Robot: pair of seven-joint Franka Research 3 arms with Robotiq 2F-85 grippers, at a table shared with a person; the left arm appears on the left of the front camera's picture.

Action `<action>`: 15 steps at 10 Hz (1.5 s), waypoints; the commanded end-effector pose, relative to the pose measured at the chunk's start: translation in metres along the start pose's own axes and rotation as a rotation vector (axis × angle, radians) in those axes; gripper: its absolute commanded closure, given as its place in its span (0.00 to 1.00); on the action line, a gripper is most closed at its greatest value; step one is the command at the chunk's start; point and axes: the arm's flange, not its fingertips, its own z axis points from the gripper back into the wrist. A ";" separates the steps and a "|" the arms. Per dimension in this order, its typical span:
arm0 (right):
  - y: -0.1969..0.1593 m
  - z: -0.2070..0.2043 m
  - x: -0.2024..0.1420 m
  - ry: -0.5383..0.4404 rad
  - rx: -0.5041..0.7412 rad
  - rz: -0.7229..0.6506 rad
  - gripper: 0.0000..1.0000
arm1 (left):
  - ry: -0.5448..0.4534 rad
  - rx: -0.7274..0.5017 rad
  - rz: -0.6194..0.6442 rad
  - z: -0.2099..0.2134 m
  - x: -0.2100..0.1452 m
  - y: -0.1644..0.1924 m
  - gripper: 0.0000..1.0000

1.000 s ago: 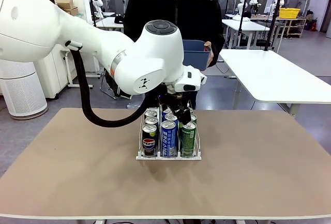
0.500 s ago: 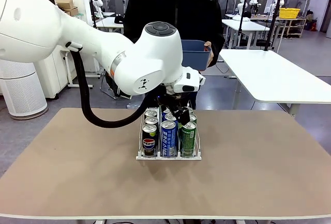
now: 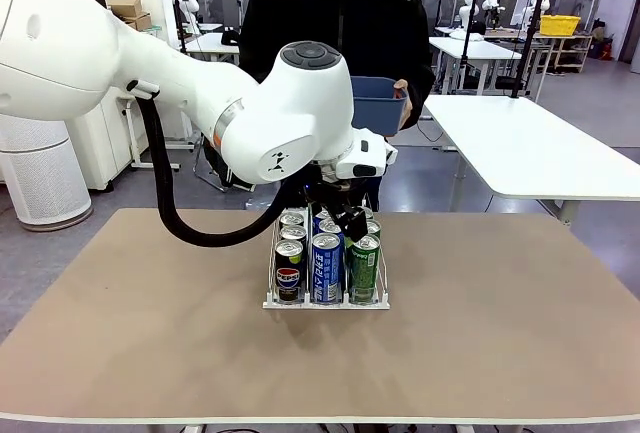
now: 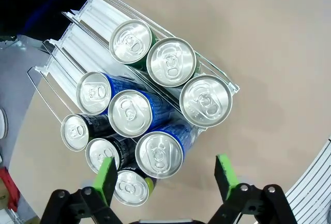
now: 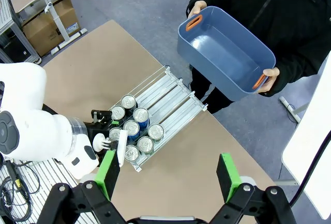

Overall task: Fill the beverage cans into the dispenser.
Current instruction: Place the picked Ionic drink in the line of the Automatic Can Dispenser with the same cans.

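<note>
Tan tabletop [image 3: 520,333] carries the dispenser [image 3: 326,302] mid-surface, beverage cans [image 4: 160,102] filling it; left tool [image 4: 164,175] hovers above, fingers apart; right tool [image 5: 168,174] likewise apart.

Bright, even overhead light fills the room, and every view is sharp with no motion blur. The silver can tops [image 4: 160,62] show soft glare in the left wrist view. On the table [image 3: 500,333], a faint diffuse shadow lies beneath the rack. Both wrist views bend straight lines near their edges.
</note>
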 end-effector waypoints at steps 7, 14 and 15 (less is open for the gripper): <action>0.000 0.000 0.000 0.000 0.002 -0.003 0.00 | -0.062 -0.085 -0.005 0.041 -0.014 0.013 0.00; 0.000 0.000 0.000 0.000 0.002 -0.003 0.00 | -0.172 -0.106 -0.215 0.192 -0.064 0.128 0.00; 0.000 0.000 0.000 0.000 0.002 -0.003 0.00 | -0.197 -0.114 -0.206 0.213 -0.068 0.149 0.00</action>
